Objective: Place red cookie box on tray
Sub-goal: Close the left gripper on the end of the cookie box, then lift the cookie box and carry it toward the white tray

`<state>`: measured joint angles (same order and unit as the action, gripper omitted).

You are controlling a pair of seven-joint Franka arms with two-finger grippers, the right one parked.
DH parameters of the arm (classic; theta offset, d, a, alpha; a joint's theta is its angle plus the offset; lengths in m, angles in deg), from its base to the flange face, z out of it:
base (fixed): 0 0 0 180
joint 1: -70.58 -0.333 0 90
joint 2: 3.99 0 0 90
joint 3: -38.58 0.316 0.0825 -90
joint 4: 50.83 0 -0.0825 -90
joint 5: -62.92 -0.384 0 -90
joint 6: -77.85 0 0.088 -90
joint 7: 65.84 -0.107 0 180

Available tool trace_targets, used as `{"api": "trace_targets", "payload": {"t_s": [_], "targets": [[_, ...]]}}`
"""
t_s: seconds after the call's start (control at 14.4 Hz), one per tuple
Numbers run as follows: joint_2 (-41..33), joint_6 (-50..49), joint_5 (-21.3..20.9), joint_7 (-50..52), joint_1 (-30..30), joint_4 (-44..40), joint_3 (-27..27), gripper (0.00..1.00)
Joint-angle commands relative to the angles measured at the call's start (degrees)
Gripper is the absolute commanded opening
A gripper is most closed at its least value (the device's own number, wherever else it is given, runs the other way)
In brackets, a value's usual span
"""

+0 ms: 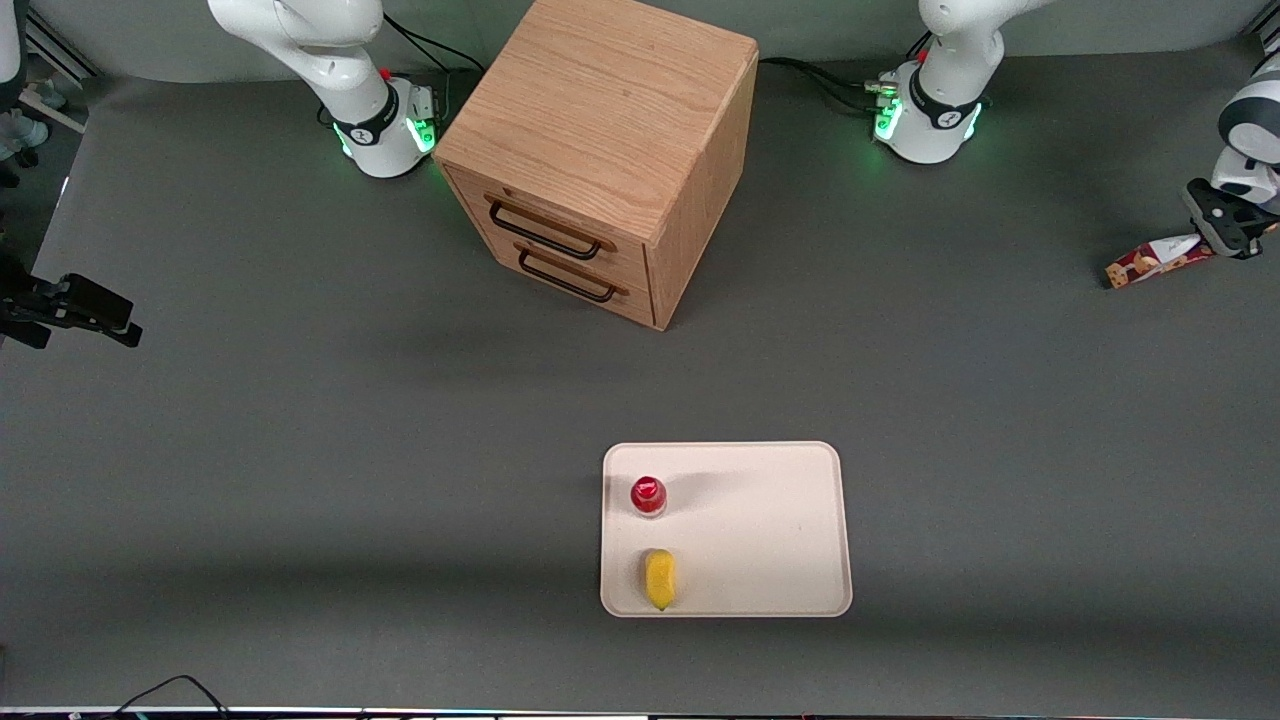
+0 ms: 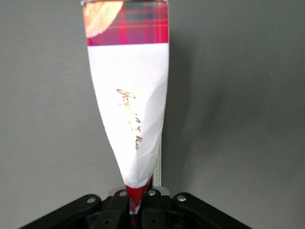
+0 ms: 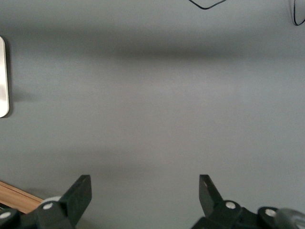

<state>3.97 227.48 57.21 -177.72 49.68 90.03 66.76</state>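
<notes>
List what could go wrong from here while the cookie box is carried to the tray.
The hand pinches the middle of the red cookie box, so the box could swing or slip. The tray already holds a red-capped bottle and a yellow item; the long box might knock them when set down.

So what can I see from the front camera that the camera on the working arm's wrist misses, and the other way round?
Only the front view shows the tray with a red-capped bottle and a yellow object on it, and the wooden drawer cabinet. Only the wrist view shows the script lettering on the white patch and the plaid print. Both show the red cookie box clamped around its middle in the gripper, above the grey table toward the working arm's end.
</notes>
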Motion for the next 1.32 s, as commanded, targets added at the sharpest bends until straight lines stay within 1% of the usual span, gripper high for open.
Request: {"api": "trace_targets", "payload": {"t_s": [0.0, 0.21, 0.35, 0.42, 0.55, 0.69, 0.97, 1.11, 1.25], "targets": [[-5.58, -11.69, 0.17, 11.29, 2.88, -5.92, -1.80, 0.00], [-5.41, -24.70, 0.17, 25.17, 3.58, -17.08, -9.44, 0.00], [-5.41, -30.77, 0.00, 36.94, 6.73, -23.15, -12.25, 0.00], [-5.32, -34.28, 0.08, 42.92, 7.18, -25.79, -14.79, 0.00], [-5.24, -38.69, 0.08, 55.31, 7.36, -30.36, -20.68, 0.00], [-4.27, -42.82, 0.08, 71.55, 7.54, -35.37, -27.45, 0.00], [1.95, -47.06, 0.08, 99.94, 10.08, -45.39, -38.34, 0.00], [7.31, -47.15, 0.08, 113.49, 13.41, -50.49, -41.87, 0.00], [12.49, -45.93, -0.36, 122.39, 15.79, -53.40, -45.65, 0.00]]}}
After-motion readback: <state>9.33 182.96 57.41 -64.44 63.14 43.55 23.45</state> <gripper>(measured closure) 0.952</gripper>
